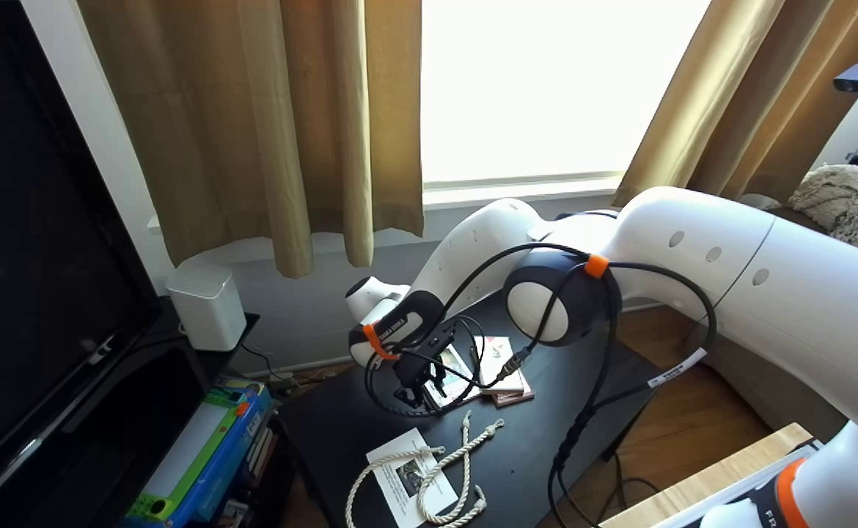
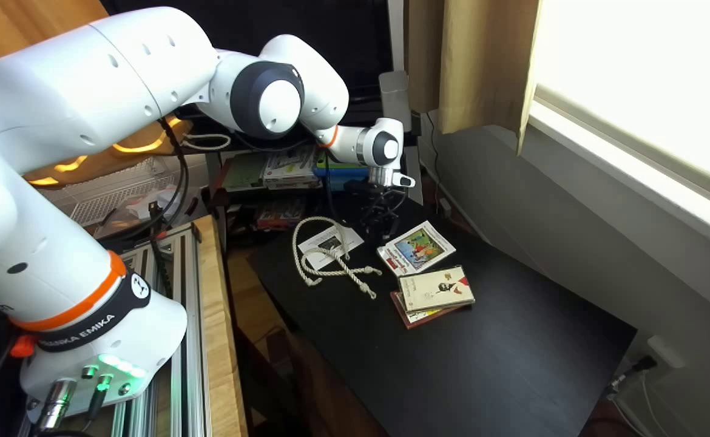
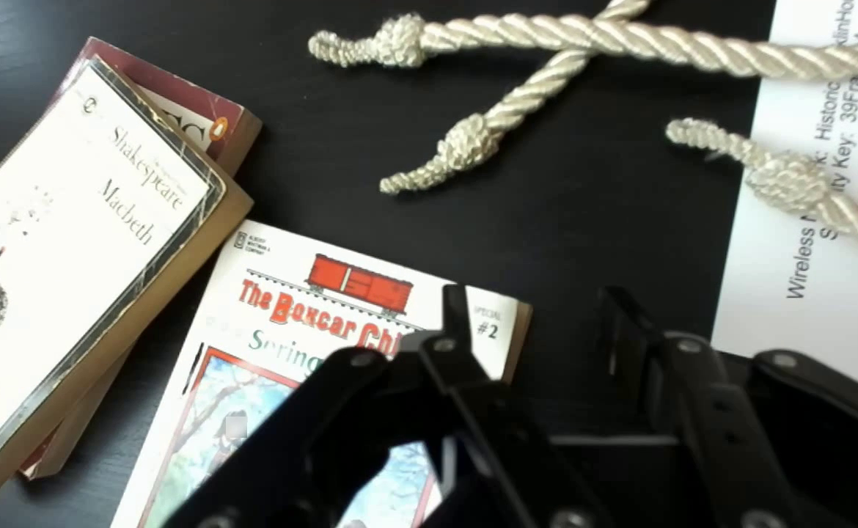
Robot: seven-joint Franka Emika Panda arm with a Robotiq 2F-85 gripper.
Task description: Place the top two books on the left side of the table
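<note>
The gripper (image 3: 535, 315) stands with its fingers (image 3: 456, 319) part-way apart, a clear gap between them and nothing in their grasp. One finger overhangs the white Boxcar book (image 3: 257, 367); whether it touches the cover is unclear. That book lies on the black table (image 2: 513, 364). Close beside it, the Macbeth book (image 3: 70, 220) rests on a maroon book (image 3: 172, 92). A rope (image 3: 510, 33) crosses a printed sheet (image 3: 832, 315) nearby.
</note>
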